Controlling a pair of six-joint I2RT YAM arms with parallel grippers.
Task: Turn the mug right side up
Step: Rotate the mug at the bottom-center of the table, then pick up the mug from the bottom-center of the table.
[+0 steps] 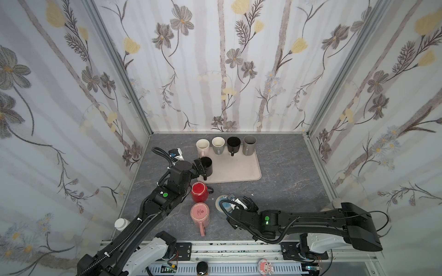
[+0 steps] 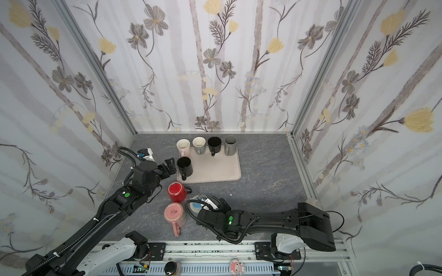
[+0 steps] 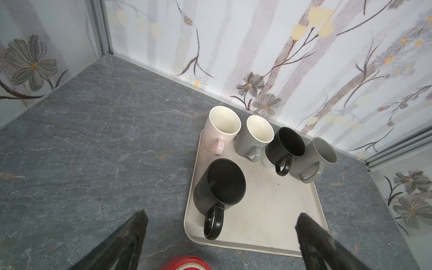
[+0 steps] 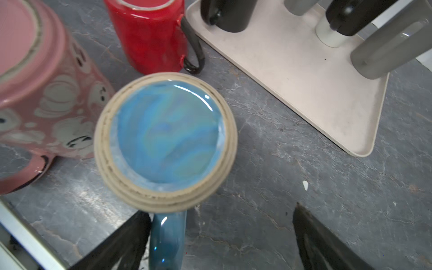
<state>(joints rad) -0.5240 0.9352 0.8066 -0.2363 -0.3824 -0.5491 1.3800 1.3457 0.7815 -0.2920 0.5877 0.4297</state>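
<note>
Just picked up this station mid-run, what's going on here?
Mugs are being turned right side up. Five stand upright on the tray, and the left gripper sits open beside the front black mug, not gripping it. The red mug, pink mug and blue mug are upside down on the table. The right gripper is at the blue mug, jaws open with its handle by one of them, nothing gripped.
</note>
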